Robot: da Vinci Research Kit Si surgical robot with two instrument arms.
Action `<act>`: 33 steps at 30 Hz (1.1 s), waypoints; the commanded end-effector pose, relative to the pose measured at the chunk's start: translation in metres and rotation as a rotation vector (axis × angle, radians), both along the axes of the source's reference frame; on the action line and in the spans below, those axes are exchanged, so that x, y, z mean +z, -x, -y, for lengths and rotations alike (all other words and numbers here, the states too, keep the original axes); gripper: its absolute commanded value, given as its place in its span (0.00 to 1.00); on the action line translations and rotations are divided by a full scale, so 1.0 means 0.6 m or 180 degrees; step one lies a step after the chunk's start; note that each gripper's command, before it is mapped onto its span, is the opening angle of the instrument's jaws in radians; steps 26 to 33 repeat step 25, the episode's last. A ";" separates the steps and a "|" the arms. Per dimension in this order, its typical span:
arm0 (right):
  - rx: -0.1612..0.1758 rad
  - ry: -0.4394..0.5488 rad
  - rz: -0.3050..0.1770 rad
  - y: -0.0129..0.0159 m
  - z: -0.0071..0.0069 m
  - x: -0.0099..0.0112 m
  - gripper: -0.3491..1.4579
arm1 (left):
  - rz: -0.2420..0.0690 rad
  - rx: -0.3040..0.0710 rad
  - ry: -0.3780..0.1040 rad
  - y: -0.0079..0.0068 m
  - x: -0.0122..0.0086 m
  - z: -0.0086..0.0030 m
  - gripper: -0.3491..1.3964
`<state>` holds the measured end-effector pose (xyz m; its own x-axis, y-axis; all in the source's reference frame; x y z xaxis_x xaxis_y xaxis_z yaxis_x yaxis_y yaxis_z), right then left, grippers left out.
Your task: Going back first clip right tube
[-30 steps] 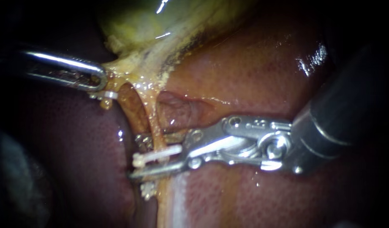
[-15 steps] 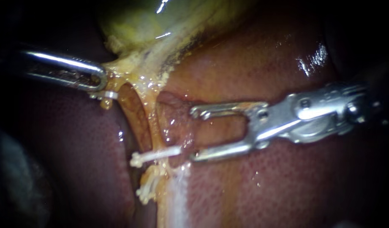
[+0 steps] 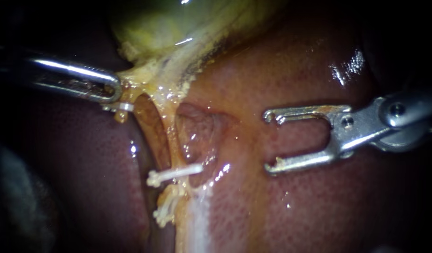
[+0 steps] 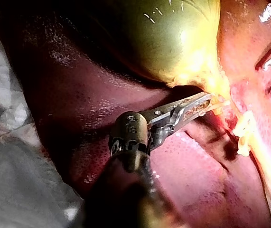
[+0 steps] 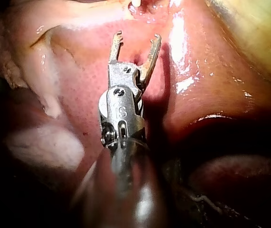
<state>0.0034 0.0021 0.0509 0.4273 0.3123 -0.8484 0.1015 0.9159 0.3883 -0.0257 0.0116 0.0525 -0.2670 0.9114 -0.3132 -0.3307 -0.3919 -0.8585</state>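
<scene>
The right instrument (image 3: 268, 140) hangs over the liver (image 3: 281, 211), its pincer wide open and empty. The white clip (image 3: 174, 172) sits across the tube (image 3: 166, 136), well apart from the open tips and straight ahead of them. The left instrument (image 3: 113, 91) has its pincer closed on yellow tissue (image 3: 140, 77) just below the gallbladder (image 3: 150, 28).

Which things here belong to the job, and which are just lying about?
Job: right instrument, clip, tube, left instrument holding the gallbladder.
Lying about: liver, cloth.
</scene>
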 end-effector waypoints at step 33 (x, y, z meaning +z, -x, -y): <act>0.0014 0.0004 0.0003 0.0013 0.0004 -0.0004 0.47 | 0.0022 0.0073 0.0033 0.0084 0.0097 0.0028 0.00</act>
